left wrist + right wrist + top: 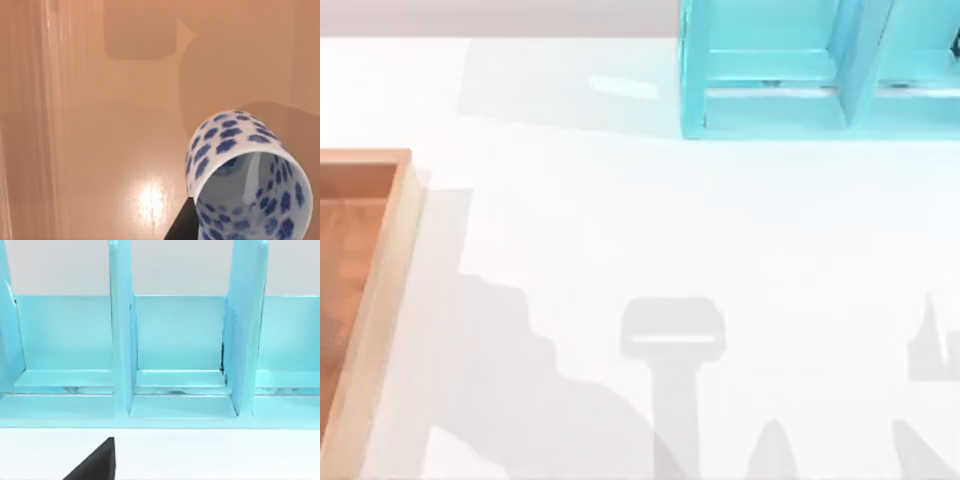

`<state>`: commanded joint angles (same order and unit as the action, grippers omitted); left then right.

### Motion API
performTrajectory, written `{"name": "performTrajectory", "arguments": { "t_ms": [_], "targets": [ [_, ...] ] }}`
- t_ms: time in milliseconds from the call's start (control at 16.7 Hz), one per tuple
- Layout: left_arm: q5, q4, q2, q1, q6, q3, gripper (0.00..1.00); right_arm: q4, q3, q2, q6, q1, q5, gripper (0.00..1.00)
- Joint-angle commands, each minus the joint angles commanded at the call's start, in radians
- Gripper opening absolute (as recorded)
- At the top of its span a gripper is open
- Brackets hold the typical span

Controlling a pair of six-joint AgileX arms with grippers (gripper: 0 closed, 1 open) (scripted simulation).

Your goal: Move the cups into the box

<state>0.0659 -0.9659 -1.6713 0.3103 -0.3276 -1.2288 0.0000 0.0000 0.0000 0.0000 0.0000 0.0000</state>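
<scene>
- Left gripper, fingers' state unclear, has the floral white cup alongside, above the box floor.
- Release low, well inside the rim walls, so the cup shouldn't tip.
- Right gripper, state unclear, faces the turquoise frame.

Bright even light, soft grey shadows on table, glare inside box

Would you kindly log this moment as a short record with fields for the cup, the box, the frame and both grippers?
white cup: blue floral cup, seen from the left wrist, above the box floor
box: orange-brown wooden box at the table's left edge
frame: turquoise frame at the table's far right
left gripper: dark finger beside the cup
right gripper: dark finger facing the frame
</scene>
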Motion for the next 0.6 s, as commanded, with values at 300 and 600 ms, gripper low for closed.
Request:
{"name": "performTrajectory", "arguments": {
  "t_ms": [300, 600],
  "targets": [
    [0.000, 0.000, 0.000, 0.000, 0.000, 0.000, 1.00, 0.000, 0.000, 0.000, 0.000, 0.000, 0.000, 1.00],
    [0.000, 0.000, 0.000, 0.000, 0.000, 0.000, 1.00, 0.000, 0.000, 0.000, 0.000, 0.000, 0.000, 1.00]
  ]
}}
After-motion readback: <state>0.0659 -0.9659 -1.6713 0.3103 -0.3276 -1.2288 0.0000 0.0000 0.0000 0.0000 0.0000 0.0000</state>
